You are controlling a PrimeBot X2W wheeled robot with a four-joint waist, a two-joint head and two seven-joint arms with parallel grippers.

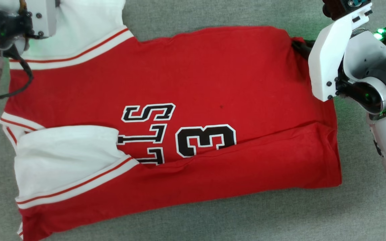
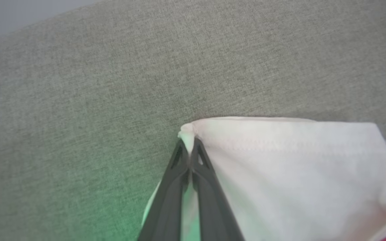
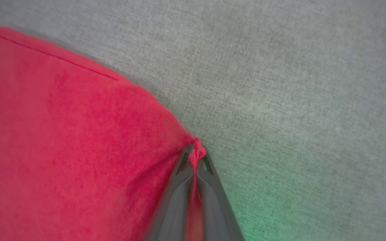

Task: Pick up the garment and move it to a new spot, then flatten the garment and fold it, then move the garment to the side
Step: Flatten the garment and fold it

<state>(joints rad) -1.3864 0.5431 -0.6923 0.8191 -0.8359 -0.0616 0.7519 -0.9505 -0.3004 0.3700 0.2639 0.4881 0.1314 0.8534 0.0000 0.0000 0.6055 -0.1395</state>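
Across the grey cloth surface (image 1: pixel 213 13) the garment (image 1: pixel 213 73) lies partly folded; my left tool (image 2: pixel 189 147) pinches its white sleeve (image 2: pixel 280 160) corner, my right tool (image 3: pixel 196 157) its red hem corner, so both far ends can lift together.

1 shirt (image 1: pixel 213 73), probably 2 white sleeves (image 1: pixel 62 157) (far one cropped), 1 grey surface (image 1: pixel 213 217), 2 grippers: left gripper (image 2: pixel 189 149), right gripper (image 3: pixel 196 157).

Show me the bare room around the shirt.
Bare grey surface flanks the garment along its near edge, widest at lower right, and past its far edge. Crowded: the far corners, where the left gripper and right gripper pinch it.
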